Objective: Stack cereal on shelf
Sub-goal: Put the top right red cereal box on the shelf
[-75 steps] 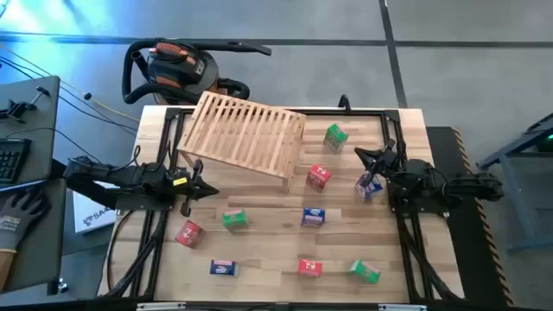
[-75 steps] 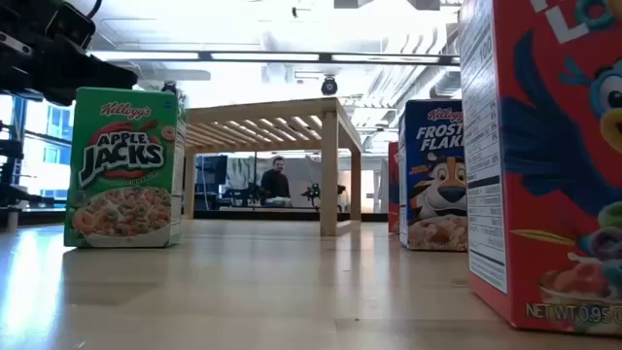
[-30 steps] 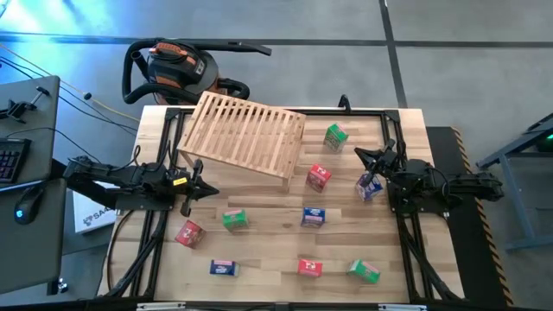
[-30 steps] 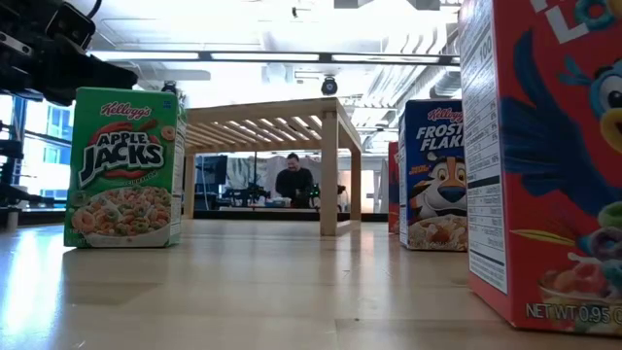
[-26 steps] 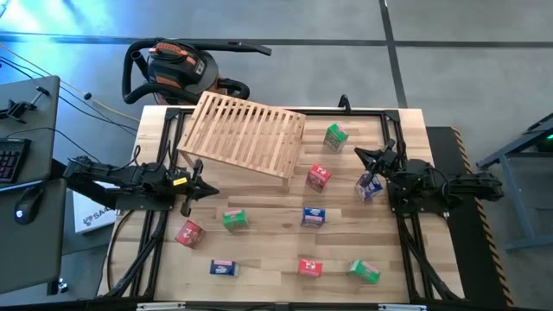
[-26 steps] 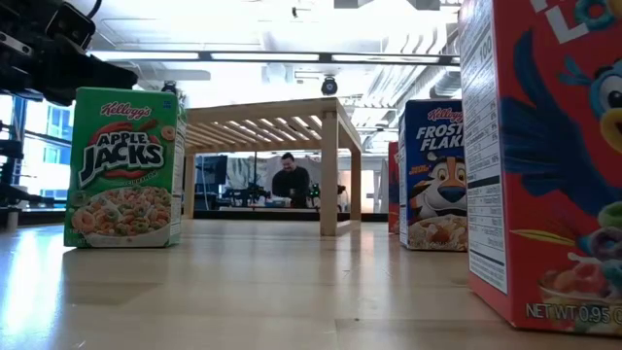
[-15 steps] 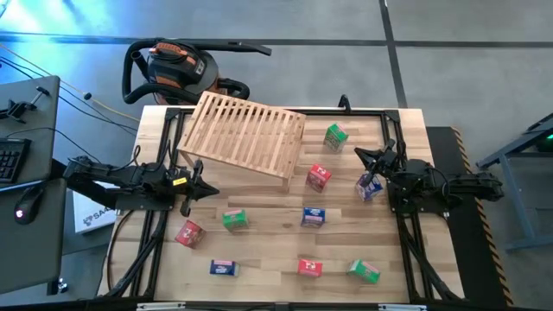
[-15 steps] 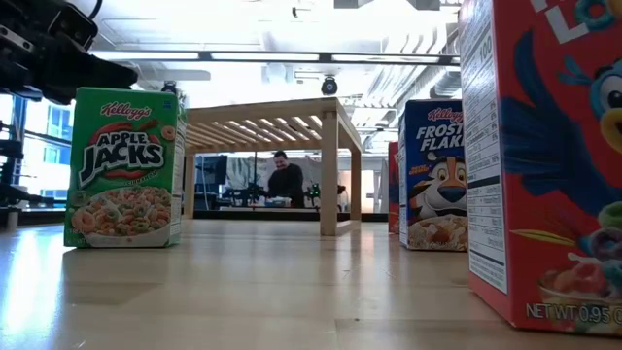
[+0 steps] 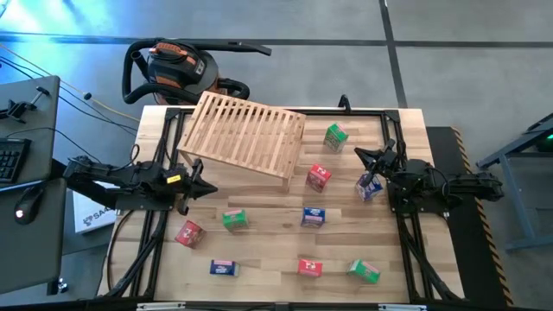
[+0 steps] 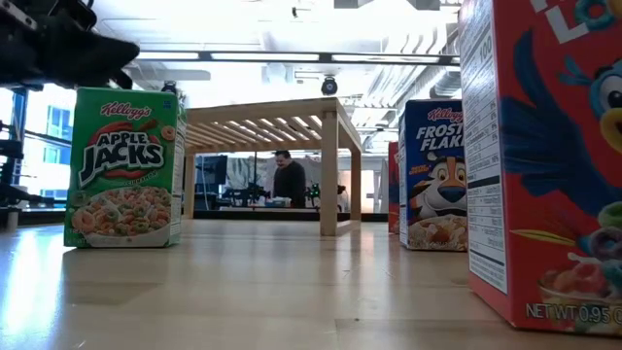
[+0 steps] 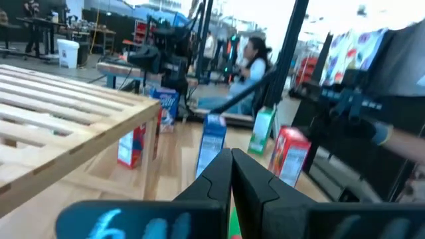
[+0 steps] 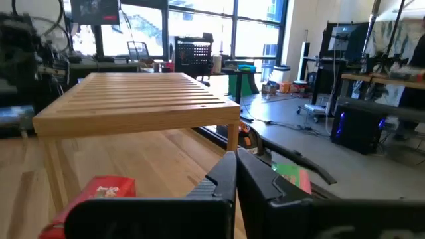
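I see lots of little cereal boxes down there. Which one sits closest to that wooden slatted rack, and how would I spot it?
Find the slatted shelf at the table's far side. Just off its near right corner leg stands a red cereal box. The other two red boxes lie much nearer the table's front edge; this one nearly touches the shelf.

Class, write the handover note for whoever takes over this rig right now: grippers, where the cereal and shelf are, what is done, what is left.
Left gripper: shut, empty, at the table's left edge near the shelf's leg.
Right gripper: shut, empty, at the right edge beside a blue-and-white box.
Shelf: standing at the table's far left, nothing on it.
Cereal: all nine boxes on the tabletop, e.g. green box, red box, green box.
Done: nothing stacked.
Left: pick up each box and stack it on the shelf.
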Action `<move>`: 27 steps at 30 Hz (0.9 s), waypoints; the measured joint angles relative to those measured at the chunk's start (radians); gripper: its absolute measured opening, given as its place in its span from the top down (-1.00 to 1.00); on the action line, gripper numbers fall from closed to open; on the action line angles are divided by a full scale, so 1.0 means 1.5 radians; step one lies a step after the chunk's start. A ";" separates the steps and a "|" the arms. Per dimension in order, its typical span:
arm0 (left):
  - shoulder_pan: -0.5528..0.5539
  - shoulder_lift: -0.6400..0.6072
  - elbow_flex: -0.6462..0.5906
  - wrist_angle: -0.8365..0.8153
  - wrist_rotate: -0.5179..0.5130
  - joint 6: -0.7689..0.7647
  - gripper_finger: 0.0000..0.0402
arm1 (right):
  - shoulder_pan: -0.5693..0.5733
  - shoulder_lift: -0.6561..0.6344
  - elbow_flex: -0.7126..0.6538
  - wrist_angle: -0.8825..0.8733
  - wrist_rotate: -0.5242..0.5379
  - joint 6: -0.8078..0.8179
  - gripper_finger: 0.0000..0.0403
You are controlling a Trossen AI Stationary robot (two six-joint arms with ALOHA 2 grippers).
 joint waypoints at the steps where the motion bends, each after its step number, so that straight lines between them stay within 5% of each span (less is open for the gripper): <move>1: 0.000 0.000 0.000 0.000 0.000 -0.002 0.99 | 0.000 0.000 0.000 0.003 -0.010 0.040 1.00; 4: 0.000 0.000 0.000 0.000 0.000 0.009 0.99 | -0.001 0.000 0.000 0.024 -0.048 0.144 1.00; 18: 0.000 0.002 0.000 0.061 -0.040 0.081 0.99 | -0.003 0.024 0.000 0.316 -0.131 0.100 1.00; 27: 0.000 0.002 0.015 0.056 -0.042 0.081 1.00 | -0.003 0.156 0.021 0.354 -0.172 0.076 1.00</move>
